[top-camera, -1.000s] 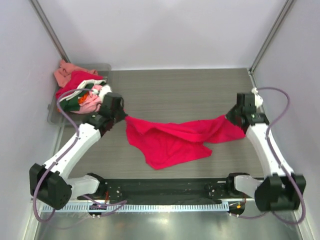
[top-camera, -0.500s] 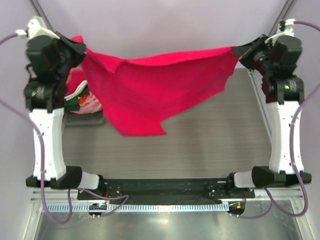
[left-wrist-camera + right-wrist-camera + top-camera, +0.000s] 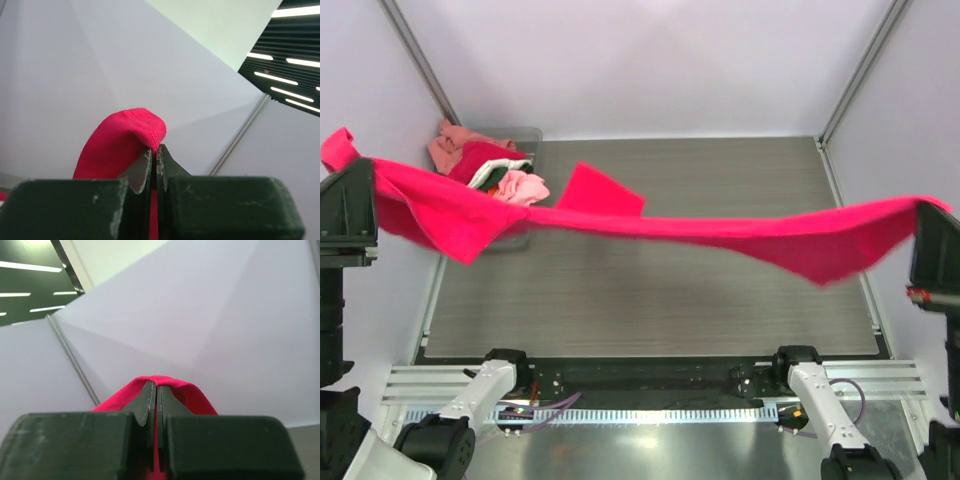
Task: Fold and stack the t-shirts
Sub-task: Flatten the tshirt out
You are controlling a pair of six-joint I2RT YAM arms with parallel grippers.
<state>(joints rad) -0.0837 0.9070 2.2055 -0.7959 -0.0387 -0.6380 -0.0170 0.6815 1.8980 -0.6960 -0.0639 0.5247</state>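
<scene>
Left hand (image 3: 154, 150): fingers clenched on a hem fold of the crimson t-shirt (image 3: 650, 228). The cloth loops over the fingertips.

Right hand (image 3: 156, 386): fingers clenched on the opposite edge of the same t-shirt. The cloth drapes over both tips.

In the top view the t-shirt hangs stretched between the two hands, raised above the surface (image 3: 650, 300). It dips lowest right of centre, and one flap stands up left of centre.

Container: a clear bin (image 3: 528, 133) at the rear left corner of the surface holds a heap of other t-shirts (image 3: 485, 158). Salmon pink lies at the rear, then red, with light pink at the front and some white and dark green between.
</scene>
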